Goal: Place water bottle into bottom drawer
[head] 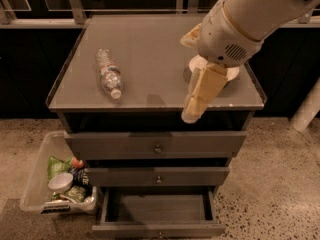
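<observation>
Water bottle [109,74] lies well apart from pincer [198,101] near bowl [231,74].

The floor [272,184] is pale speckled stone with dark and light grains, and it fills the lower part of the view on both sides. A grey cabinet [150,59] with a flat top and raised edges stands in the middle, against a dark, almost black wall [22,94]. Above the wall runs a pale ledge with slanted metal posts [75,1] and glass panes between them. On the floor, just left of the cabinet, lies a clear plastic bin [35,179] with packets and cans inside. At the right edge leans a white round post [306,109]. The light is dim and warm. The gripper [195,109] hangs over the cabinet's front right edge.
</observation>
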Robot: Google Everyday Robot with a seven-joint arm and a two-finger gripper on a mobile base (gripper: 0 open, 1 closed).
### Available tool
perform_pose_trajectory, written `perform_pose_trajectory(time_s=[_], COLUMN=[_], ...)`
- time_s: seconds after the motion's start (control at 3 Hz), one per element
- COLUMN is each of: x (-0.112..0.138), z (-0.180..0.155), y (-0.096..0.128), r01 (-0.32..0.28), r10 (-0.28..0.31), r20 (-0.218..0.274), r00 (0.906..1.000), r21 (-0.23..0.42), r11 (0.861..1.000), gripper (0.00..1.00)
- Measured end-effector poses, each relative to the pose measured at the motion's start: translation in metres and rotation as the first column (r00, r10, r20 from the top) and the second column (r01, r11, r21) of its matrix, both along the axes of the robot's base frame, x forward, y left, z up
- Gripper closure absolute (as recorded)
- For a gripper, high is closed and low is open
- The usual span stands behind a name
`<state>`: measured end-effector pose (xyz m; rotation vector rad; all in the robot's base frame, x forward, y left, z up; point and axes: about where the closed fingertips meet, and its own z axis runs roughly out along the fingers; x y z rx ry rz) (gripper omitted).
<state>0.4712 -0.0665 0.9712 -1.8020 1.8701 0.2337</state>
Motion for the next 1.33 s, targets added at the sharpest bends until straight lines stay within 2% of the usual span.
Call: perform_pose_trajectory(time_s=[0.33, 0.67, 1.0, 1.33], x=[0.025, 0.023, 0.023, 0.042], z=[0.002, 0.004, -0.001, -0.017], y=[0.051, 0.054, 0.058, 0.089], r01=[-0.058, -0.058, 0.0, 0.099], r10=[0.058, 0.058, 0.0, -0.099], r20=[-0.011, -0.007, 0.015, -0.026], r00=[0.9982, 0.9983, 0.9999, 0.9948], r21=[0.052, 0.053, 0.03, 0.017], r11=[0.997, 0.997, 1.0, 0.995], gripper=[0.0, 0.0, 0.0, 0.0])
